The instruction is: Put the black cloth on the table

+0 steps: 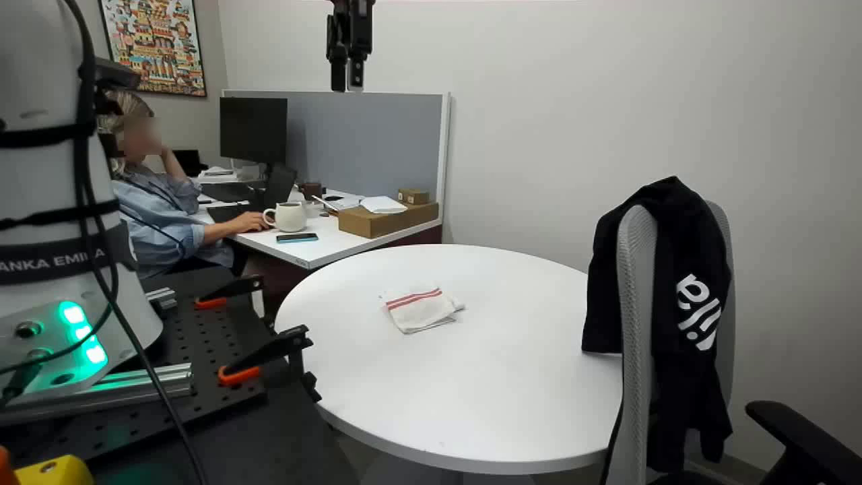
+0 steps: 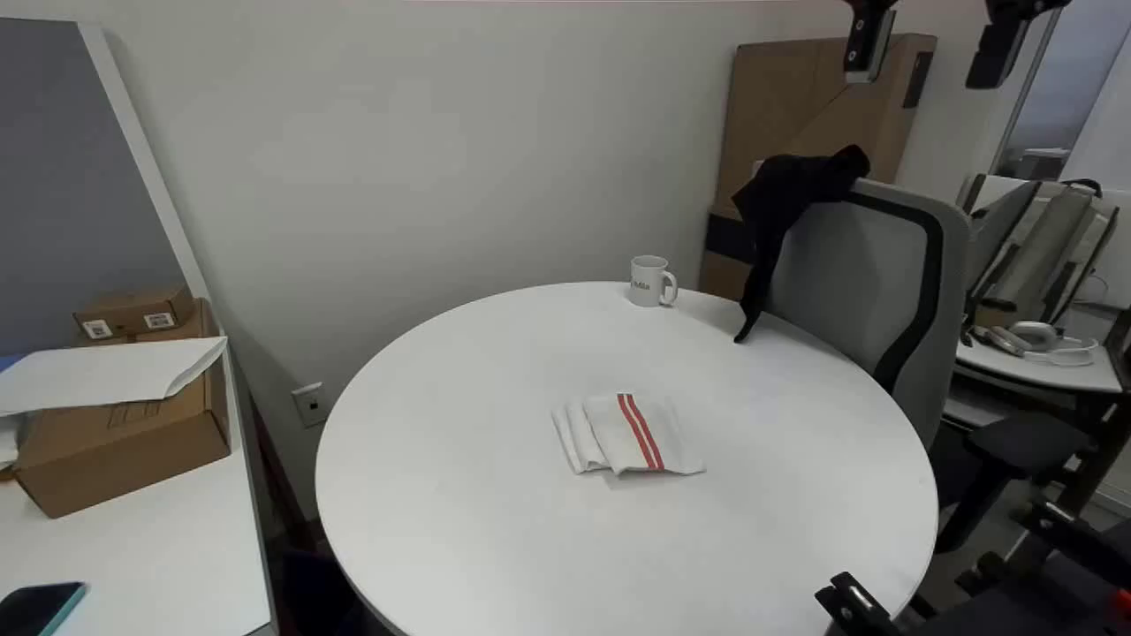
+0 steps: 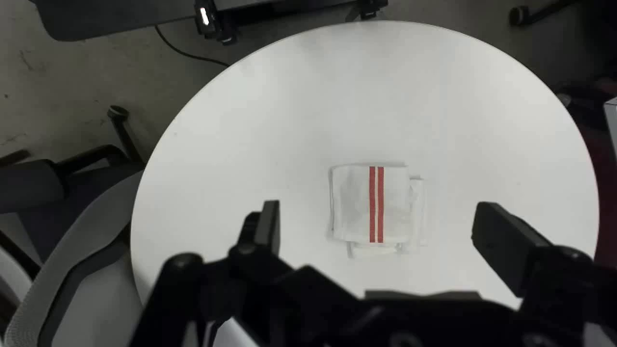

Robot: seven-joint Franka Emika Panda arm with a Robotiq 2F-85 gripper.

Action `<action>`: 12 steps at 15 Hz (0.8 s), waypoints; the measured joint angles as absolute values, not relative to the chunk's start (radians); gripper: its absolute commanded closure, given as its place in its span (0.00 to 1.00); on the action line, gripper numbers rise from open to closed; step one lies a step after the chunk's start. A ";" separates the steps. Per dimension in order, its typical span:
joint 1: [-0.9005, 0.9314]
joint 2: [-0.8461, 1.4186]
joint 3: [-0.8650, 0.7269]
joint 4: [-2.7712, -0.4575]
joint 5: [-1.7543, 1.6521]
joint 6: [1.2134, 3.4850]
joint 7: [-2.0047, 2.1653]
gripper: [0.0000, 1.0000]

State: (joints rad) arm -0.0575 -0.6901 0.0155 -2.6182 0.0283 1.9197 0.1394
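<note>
One black, two-fingered Robotiq gripper (image 3: 378, 221) hangs high above the large round table with a smooth white top (image 3: 299, 120), its jaws spread wide and nothing held between them. Below, framed between those jaws in the wrist view, a folded white fabric towel with two red stripes (image 3: 352, 202) lies on the table. Further out, at the table's edge, stands a grey office chair with a mesh back (image 2: 861, 283), and over the top of that back drapes the large black fabric garment with white printed lettering (image 1: 680, 249), the cloth to be moved, hanging down on both sides. Whether its lower hem touches the tabletop is hard to tell from these angles. It should prove light, soft and limp, hard to damage but apt to sag and slide out of a shallow pinch, and the mesh may drag at it. The best hold looks to be the raised fold on the crest of the chair back, which stands proud in both exterior views; a deep bite of several layers there should keep it secure. A tall lift is probably needed to bring the long tails clear before lowering beside the towel.
</note>
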 measured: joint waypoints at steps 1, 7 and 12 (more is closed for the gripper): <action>-0.057 -0.690 0.015 -2.618 0.028 1.920 0.139 0.00; -0.057 -0.690 0.015 -2.618 0.028 1.920 0.139 0.00; -0.057 -0.690 0.015 -2.619 0.028 1.918 0.128 0.00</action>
State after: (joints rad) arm -0.0568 -0.6902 0.0155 -2.6191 0.0278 1.9181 0.1275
